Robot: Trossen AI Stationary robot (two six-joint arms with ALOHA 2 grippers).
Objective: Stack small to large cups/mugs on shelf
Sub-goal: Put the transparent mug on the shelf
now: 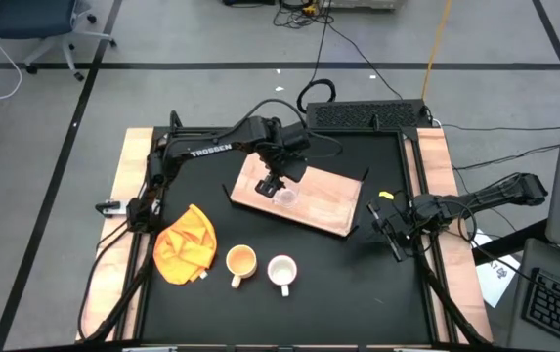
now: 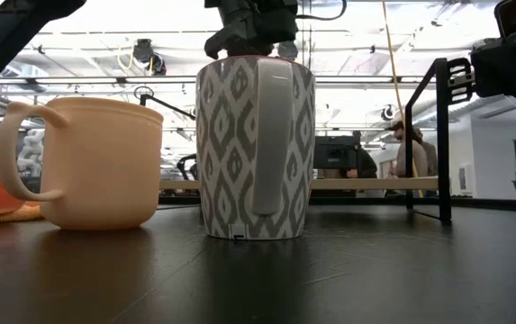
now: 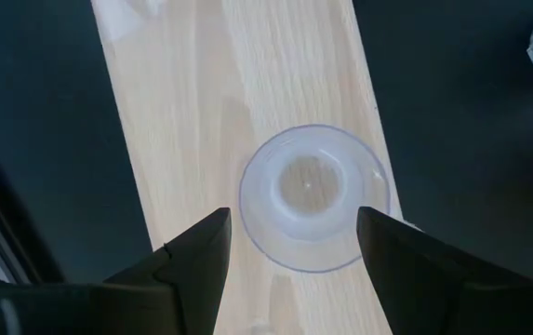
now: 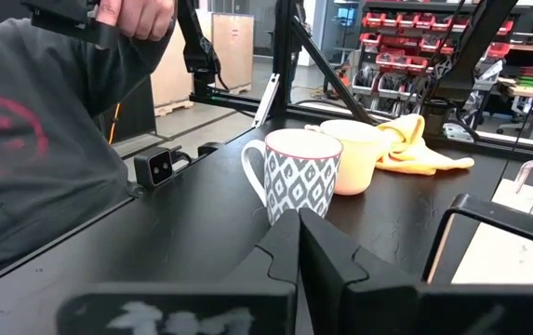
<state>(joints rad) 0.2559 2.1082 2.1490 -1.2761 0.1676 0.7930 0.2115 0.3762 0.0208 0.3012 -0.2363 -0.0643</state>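
i see the left gripper (image 3: 292,233) spread wide above the clear glass cup (image 3: 313,196), which stands on the shelf (image 1: 319,203) mid-board, wood free on both sides. yellow-orange mug (image 1: 240,261) and white mug (image 1: 281,270) sit near the table's front edge. right gripper (image 4: 299,244) pinched shut, idle. cup hidden in low view.

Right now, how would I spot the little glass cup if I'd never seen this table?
Find the light wooden board lying at an angle in the middle of the black table. The glass cup stands on it, under the left gripper, whose fingers are open around it. Unlike the yellow mug and patterned mug nearer the front edge, it is clear, tiny and has a clear handle.
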